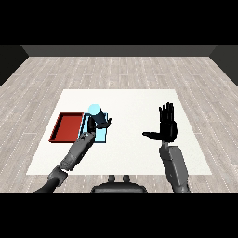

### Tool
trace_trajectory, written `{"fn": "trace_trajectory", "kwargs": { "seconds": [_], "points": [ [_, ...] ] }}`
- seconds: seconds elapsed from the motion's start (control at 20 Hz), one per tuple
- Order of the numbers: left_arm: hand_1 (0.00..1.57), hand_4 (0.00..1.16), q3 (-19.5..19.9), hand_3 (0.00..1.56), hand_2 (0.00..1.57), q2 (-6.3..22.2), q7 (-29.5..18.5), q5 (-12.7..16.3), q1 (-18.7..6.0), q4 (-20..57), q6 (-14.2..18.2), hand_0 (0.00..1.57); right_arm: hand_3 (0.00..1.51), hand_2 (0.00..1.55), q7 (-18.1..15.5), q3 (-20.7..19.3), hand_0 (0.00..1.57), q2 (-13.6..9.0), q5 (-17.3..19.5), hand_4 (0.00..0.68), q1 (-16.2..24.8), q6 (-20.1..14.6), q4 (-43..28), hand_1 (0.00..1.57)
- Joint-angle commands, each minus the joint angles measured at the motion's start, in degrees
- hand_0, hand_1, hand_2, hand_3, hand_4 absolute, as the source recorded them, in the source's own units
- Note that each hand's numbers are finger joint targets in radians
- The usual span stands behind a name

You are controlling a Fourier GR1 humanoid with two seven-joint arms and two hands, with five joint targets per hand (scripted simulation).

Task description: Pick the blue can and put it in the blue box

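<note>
The left hand (98,122) hides the can's (94,110) lower body — and much of the blue tray (106,135).

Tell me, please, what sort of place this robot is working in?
Probably a bare test room for tabletop sorting: a white table on a pale wood-plank floor, dark walls behind, with only a red tray and a light blue tray set out.

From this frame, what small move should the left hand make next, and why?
Probably lower the blue can and let go. The left hand has its fingers curled round the can, and both sit over the light blue tray, beside the red tray. Whether the can already rests on the tray floor cannot be told. The right hand is open, apart from both trays.
</note>
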Motion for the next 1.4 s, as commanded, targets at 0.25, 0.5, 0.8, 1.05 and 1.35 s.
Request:
{"fn": "trace_trajectory", "kwargs": {
  "seconds": [0.25, 0.5, 0.8, 1.05, 1.35],
  "points": [
    [1.57, 1.10, 6.6, 1.49, 1.57, 4.5, 3.4, -1.6, -10.0, 22.6, -6.1, 1.57, 0.00, 0.00, -2.3, -2.6, 0.00, 0.5, 0.5, 0.000, 0.8, 0.8, 4.9, 0.00],
    [1.57, 1.02, 6.8, 1.44, 1.57, 2.7, 7.4, -3.7, -12.7, 33.2, -4.5, 1.57, 0.00, 0.00, -0.4, -5.4, 0.00, -0.8, -1.5, 0.000, -3.5, 1.9, 8.3, 0.00],
    [1.34, 0.94, 6.4, 1.19, 1.27, 0.6, 9.9, -5.8, -13.0, 44.5, -2.8, 1.34, 0.00, 0.00, -4.1, -6.2, 0.00, -0.5, -1.2, 0.000, -3.2, 4.1, 13.9, 0.00],
    [0.89, 0.93, 5.7, 0.41, 0.75, -0.2, 10.2, -7.2, -10.8, 48.4, -6.7, 0.89, 0.00, 0.00, -2.2, -5.6, 0.00, -0.9, -1.0, 0.000, -2.0, 3.7, 9.6, 0.00],
    [0.00, 0.67, 7.0, 0.28, 0.24, 1.5, 10.5, -7.3, -10.9, 48.7, -11.5, 0.00, 0.00, 0.00, -3.9, -7.8, 0.00, -1.4, -2.1, 0.000, -3.8, 6.0, 13.4, 0.00]
  ]
}}
